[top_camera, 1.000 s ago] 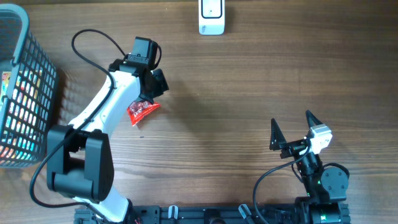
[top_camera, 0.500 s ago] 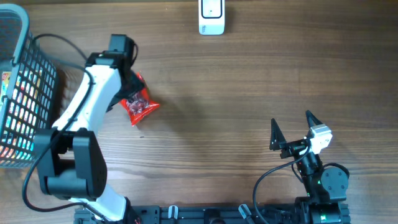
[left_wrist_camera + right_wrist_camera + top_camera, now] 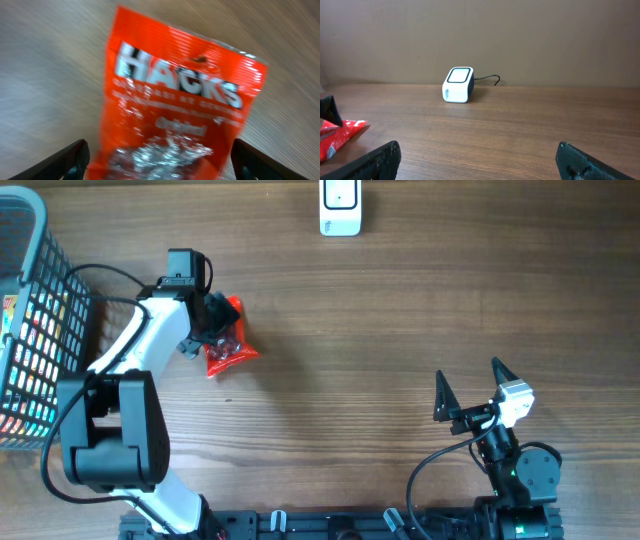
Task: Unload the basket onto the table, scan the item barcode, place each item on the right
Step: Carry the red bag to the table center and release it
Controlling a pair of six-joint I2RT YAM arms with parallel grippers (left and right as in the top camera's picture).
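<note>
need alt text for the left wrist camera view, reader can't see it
A red Hacks candy bag lies on a wooden table, seen close up and slightly blurred. The left tool's two dark fingertips show at the bottom corners, spread wide either side of the bag.

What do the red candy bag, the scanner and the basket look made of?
Red candy bag: glossy plastic film, going by its glare and crinkles. Scanner: smooth white moulded plastic, apparently, with a pale, dark-rimmed top window. Basket: grey-blue open lattice, likely plastic, possibly coated wire.
</note>
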